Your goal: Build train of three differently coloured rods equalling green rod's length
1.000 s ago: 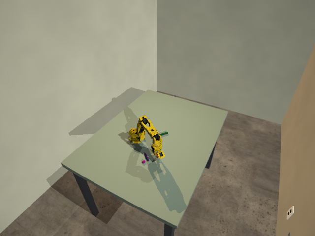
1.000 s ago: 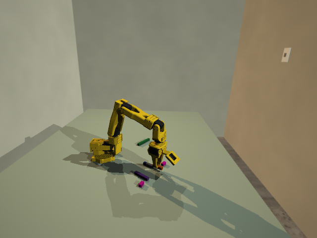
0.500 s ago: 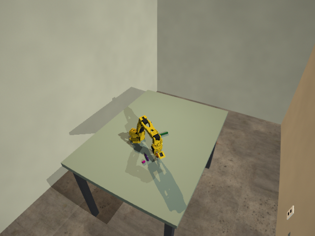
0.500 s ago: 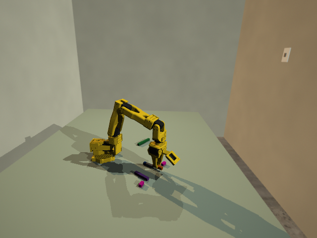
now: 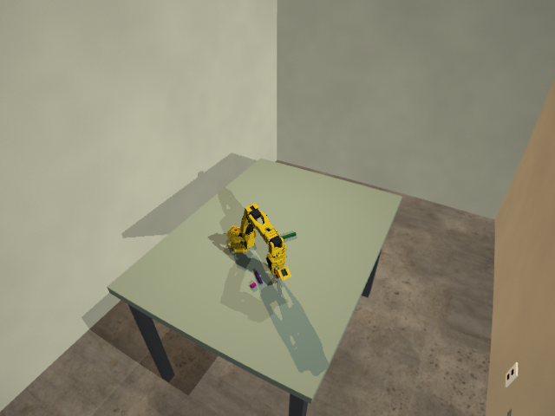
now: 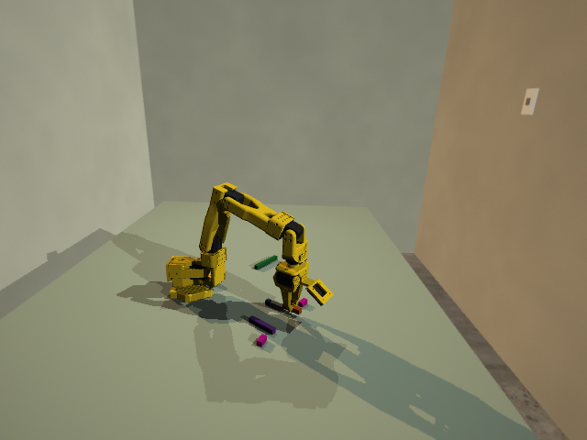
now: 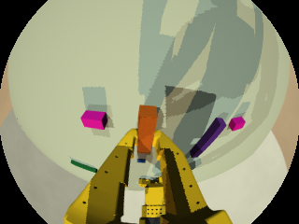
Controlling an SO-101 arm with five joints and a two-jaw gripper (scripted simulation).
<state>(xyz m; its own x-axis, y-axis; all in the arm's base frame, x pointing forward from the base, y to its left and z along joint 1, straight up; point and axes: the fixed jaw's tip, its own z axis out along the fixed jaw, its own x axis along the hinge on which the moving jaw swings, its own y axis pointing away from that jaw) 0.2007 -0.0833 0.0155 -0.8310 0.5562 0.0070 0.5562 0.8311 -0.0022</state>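
My gripper (image 6: pixel 287 305) is shut on the orange rod (image 7: pixel 148 130) and holds it low at the table top, in the arm's shadow. The rod's orange end (image 6: pixel 296 310) sticks out to the right of the fingers. A small blue rod (image 7: pixel 142 161) (image 6: pixel 268 302) shows between the jaws at the orange rod's near end, and its blue tip shows left of the fingers. One magenta rod (image 6: pixel 302 302) lies just beside the gripper. A purple rod (image 6: pixel 261 324) and a second magenta rod (image 6: pixel 260 339) lie in front. The green rod (image 6: pixel 265 261) lies behind the gripper.
The arm's yellow base (image 6: pixel 192 279) stands to the left of the rods. The table's right edge (image 6: pixel 426 293) is well away from them. In the top view the green rod (image 5: pixel 289 234) and the purple rod (image 5: pixel 257 276) show beside the arm.
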